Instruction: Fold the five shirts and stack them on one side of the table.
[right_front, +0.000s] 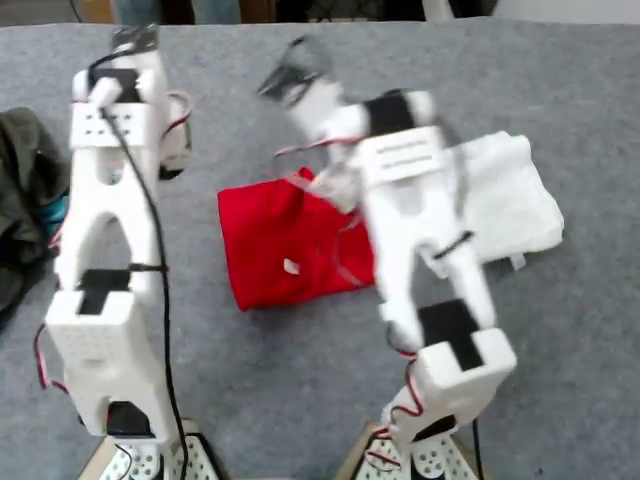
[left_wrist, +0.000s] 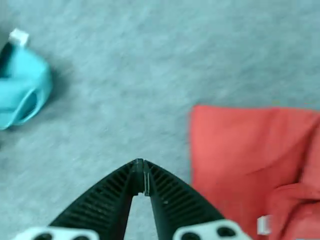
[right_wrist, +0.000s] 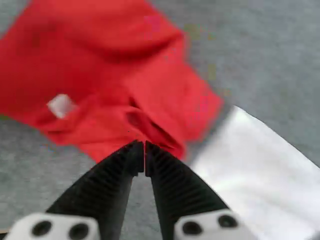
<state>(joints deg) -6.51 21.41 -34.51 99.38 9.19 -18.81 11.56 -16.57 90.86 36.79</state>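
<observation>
One red shirt (right_front: 280, 250), one white shirt (right_front: 512, 200), one turquoise shirt (left_wrist: 22, 92) — one dark garment (right_front: 25, 170)

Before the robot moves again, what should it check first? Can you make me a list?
1. Is the left hand free: ok, shut with nothing in it, over bare table.
2. Is the right hand gripping cloth: not ok, shut at the edge of the red shirt, with no cloth between its fingers.
3. Is the red shirt folded flat: not ok, one side is rumpled.
4. Is the white shirt folded at the side: ok.
5. Is the dark heap folded: not ok, bunched at the table's edge.
</observation>
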